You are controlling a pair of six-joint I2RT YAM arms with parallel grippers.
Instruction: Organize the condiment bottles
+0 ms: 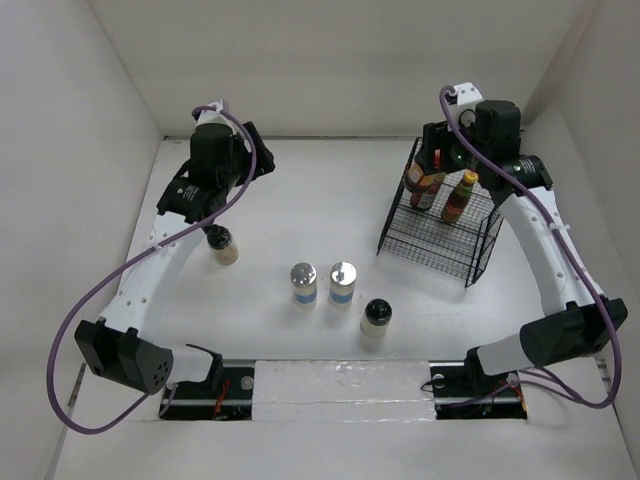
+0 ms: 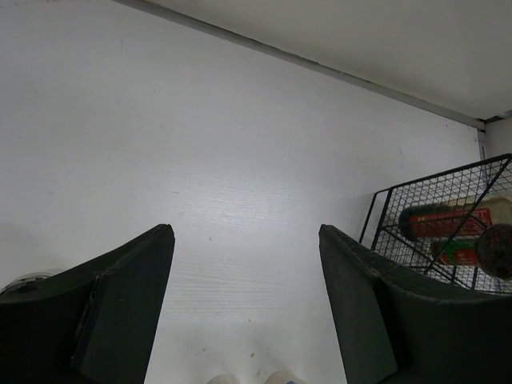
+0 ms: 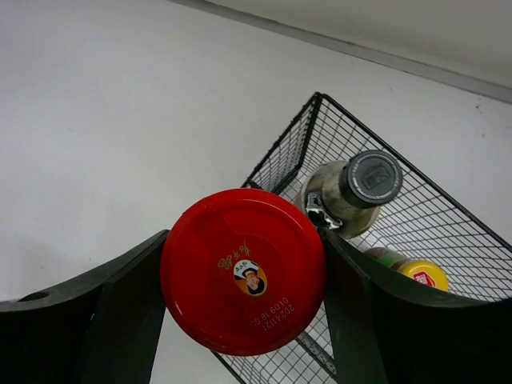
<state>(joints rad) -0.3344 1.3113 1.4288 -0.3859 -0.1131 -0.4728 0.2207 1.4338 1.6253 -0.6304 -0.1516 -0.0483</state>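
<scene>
My right gripper [image 3: 244,240] is shut on the red-lidded jar [image 3: 242,270], a finger against each side of the lid, over the left side of the black wire rack [image 3: 280,164]. Inside the rack stand a black-capped sauce bottle [image 3: 370,180] and a yellow-capped one [image 3: 424,274]. On the table stand two silver-capped shakers [image 1: 303,282] [image 1: 342,282], one black-capped pale jar [image 1: 376,316] and another black-capped pale jar [image 1: 222,243]. At the back left my left gripper [image 2: 244,240] hangs open over bare table, holding nothing.
The wire rack [image 1: 440,225] stands at the back right, close to the right wall. White walls enclose the table on three sides. My left arm [image 1: 160,250] reaches along the left side, beside the pale jar there.
</scene>
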